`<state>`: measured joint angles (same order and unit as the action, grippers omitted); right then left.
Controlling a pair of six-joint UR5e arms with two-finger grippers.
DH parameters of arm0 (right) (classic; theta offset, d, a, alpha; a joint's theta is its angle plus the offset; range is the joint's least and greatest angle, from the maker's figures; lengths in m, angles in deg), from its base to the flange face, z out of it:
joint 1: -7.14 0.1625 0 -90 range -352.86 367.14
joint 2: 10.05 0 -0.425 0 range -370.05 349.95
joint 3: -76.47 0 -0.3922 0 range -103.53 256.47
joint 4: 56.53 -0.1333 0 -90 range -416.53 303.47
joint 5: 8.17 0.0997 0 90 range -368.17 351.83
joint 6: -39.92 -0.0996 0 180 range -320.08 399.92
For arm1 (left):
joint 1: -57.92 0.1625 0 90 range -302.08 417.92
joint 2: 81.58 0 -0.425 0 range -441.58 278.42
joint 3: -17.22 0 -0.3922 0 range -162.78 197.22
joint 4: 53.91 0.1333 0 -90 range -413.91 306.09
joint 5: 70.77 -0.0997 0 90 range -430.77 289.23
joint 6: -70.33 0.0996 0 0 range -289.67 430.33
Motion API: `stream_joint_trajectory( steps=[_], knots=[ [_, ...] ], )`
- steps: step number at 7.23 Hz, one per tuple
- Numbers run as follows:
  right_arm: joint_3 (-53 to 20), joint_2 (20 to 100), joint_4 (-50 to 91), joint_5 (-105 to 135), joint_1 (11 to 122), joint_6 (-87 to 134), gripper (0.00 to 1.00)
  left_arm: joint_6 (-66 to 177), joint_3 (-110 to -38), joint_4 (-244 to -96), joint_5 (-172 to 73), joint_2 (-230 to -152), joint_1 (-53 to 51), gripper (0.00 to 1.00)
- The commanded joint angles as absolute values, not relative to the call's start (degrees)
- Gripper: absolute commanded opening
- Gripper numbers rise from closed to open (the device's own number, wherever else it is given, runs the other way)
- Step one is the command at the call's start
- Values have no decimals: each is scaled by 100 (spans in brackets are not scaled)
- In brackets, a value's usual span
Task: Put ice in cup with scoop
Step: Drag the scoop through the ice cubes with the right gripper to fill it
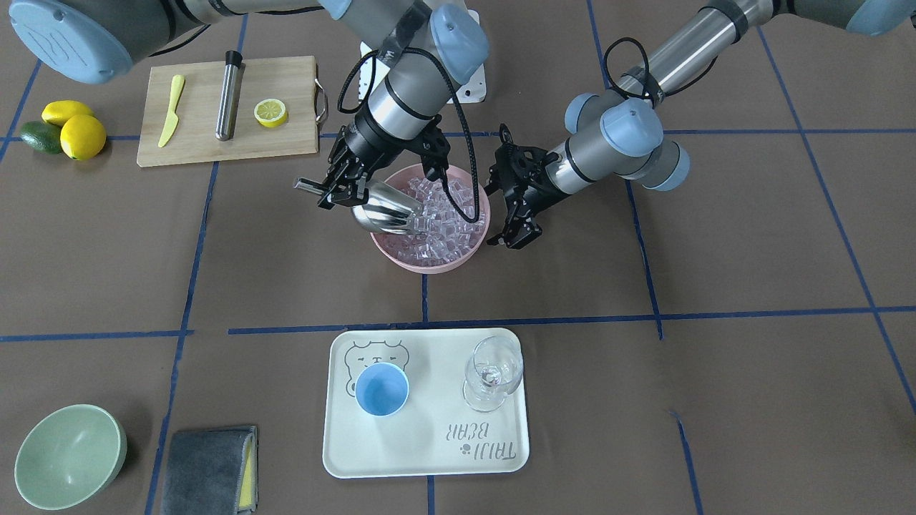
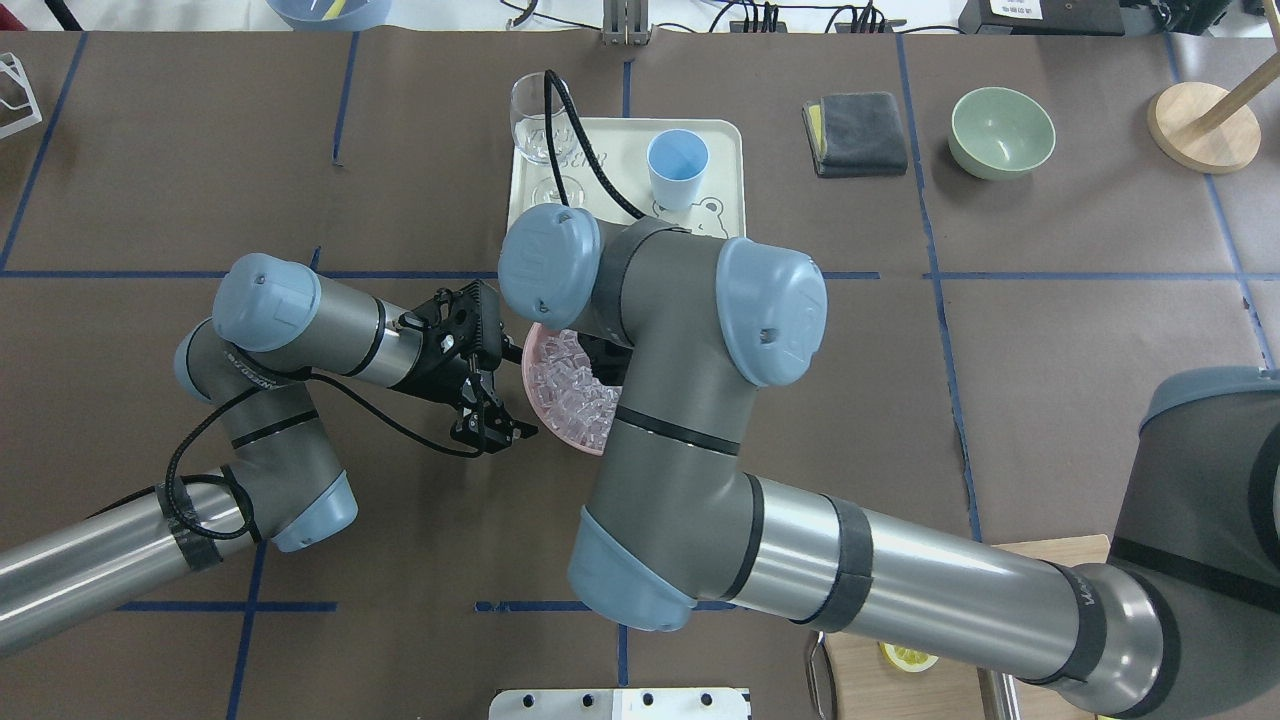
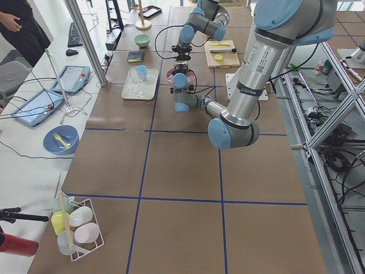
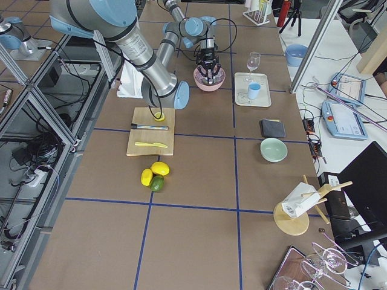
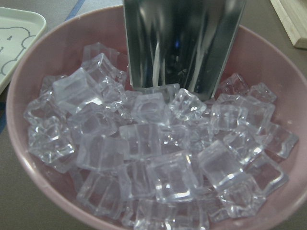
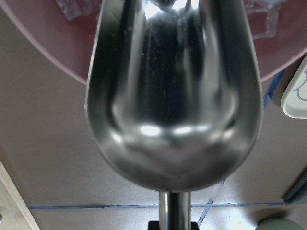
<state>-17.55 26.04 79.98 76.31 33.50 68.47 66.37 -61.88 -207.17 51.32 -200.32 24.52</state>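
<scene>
While the cup stands on the tray at lower centre, the stiff scoop meets loose, probably slippery ice in the pink bowl mid-frame; the right tool clamps its thin handle, a sound hold, and the left tool gapes beside the rim.

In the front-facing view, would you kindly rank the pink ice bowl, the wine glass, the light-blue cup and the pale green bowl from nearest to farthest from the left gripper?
From the left gripper:
1. The pink ice bowl, right beside it.
2. The wine glass, on the tray.
3. The light-blue cup, same tray, further across.
4. The pale green bowl, in the view's bottom-left corner.
</scene>
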Motion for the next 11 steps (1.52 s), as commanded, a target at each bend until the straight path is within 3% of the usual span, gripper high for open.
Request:
stream_joint_trajectory(
  steps=[1,11],
  knots=[
    [-2170,2994,7611,7707,3368,6858,0,6637,-6188,-20711,5131,-20032,2452,100],
    [-2179,4250,4430,9219,3843,6849,0,6655,-6197,-20676,5131,-20032,2434,100]
  ],
)
